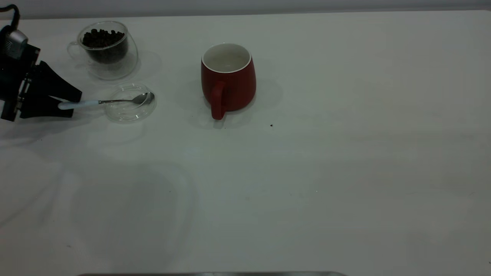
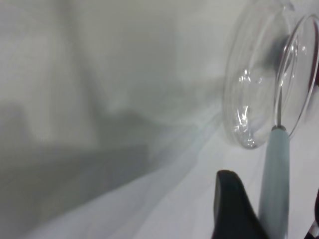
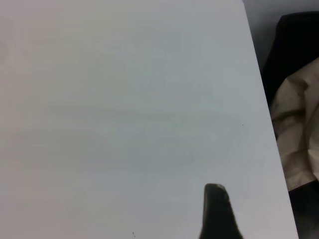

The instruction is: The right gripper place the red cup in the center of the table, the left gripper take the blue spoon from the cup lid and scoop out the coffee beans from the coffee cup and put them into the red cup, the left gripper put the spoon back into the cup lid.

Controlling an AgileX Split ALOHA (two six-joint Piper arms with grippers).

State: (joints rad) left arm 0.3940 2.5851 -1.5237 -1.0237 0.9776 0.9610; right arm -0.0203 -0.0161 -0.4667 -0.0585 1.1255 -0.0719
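The red cup (image 1: 228, 76) stands upright near the table's middle, handle toward the front, white inside. The coffee cup (image 1: 107, 50) with coffee beans (image 1: 102, 38) stands at the back left. In front of it lies the cup lid (image 1: 128, 115), with the blue spoon (image 1: 115, 101) resting bowl-in-lid and its pale handle pointing left. My left gripper (image 1: 76, 103) is open, its fingers on either side of the handle (image 2: 276, 169), low over the table beside the lid (image 2: 251, 94). My right gripper (image 3: 266, 199) is outside the exterior view, over bare table, open and empty.
A tiny dark speck (image 1: 271, 125) lies right of the red cup. In the right wrist view the table's edge runs close by, with dark and beige objects (image 3: 299, 139) beyond it. The white table (image 1: 326, 172) stretches to the right and front.
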